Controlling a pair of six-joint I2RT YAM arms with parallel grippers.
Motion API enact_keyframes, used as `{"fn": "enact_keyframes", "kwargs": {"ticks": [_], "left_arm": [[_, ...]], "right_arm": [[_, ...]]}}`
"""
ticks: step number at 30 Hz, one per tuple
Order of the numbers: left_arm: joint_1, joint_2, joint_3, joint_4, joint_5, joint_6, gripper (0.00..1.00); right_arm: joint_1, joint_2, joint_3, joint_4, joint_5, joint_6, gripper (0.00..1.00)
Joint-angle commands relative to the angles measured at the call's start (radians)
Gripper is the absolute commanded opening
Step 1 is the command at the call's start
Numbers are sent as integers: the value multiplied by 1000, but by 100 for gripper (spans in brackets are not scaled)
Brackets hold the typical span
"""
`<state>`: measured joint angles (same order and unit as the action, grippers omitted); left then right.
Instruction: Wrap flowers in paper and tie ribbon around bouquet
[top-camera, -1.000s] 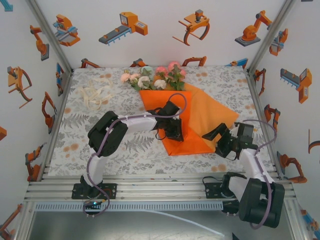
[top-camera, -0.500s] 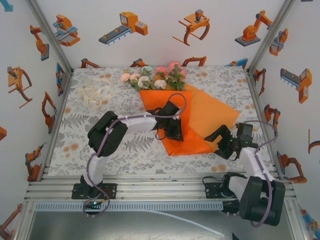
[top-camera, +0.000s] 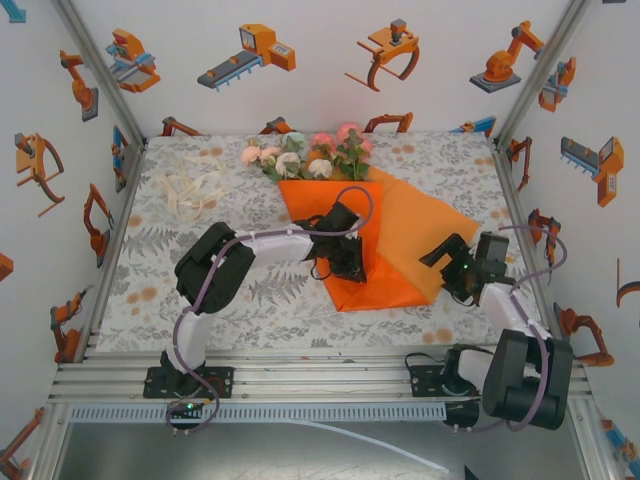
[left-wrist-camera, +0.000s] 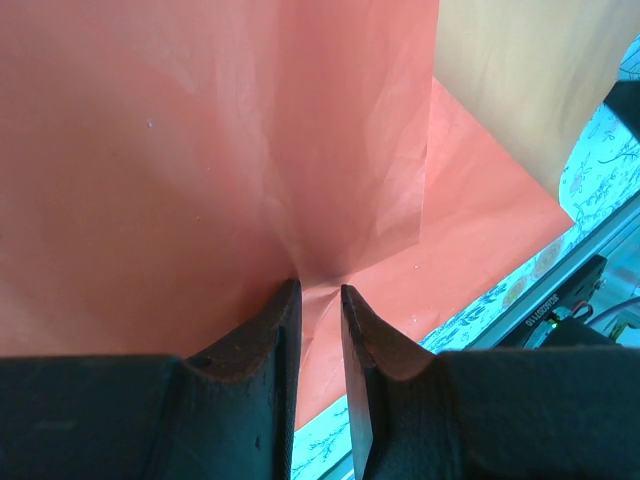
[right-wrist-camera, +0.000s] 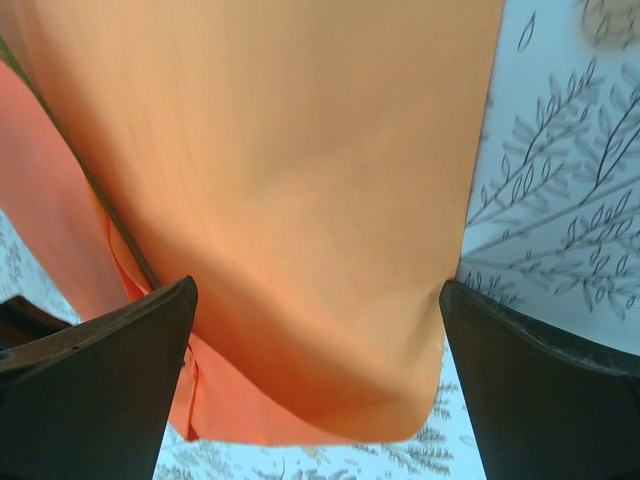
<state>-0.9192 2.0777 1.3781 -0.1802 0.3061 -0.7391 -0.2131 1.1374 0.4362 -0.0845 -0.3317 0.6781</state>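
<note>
Centre of the top view: paper (top-camera: 410, 235) lies partly folded on the leaf-print tablecloth (top-camera: 260, 300), flowers (top-camera: 305, 155) showing at its upper edge, toward the top of the frame. Near the fold's lower point, left gripper (top-camera: 345, 268) sits on the sheet; in its wrist view the jaws stand nearly together, pinching a ridge of paper, creases fanning from the tips. At the right corner, right gripper (top-camera: 447, 268) is spread wide, a loose flap between its jaws, ungripped. Upper left, ribbon (top-camera: 190, 190) lies heaped, well apart from the paper
</note>
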Motion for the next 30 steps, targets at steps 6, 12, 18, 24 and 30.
{"fn": "enact_keyframes", "kwargs": {"ticks": [6,12,18,24,30], "left_arm": [[9,-50,-27,-33,-30,5,28],[11,-34,-14,-24,-9,2,28],[14,-42,-20,-23,-14,9,28],[16,-36,-22,-9,-12,1,28],[16,-20,-5,-10,3,-2,28]], "right_arm": [[-67,44,79,-26,106,-10,100],[-86,133,78,88,36,-17,100],[-86,397,143,280,-121,31,96],[-86,485,188,467,-374,127,94],[-91,379,131,511,-414,182,93]]}}
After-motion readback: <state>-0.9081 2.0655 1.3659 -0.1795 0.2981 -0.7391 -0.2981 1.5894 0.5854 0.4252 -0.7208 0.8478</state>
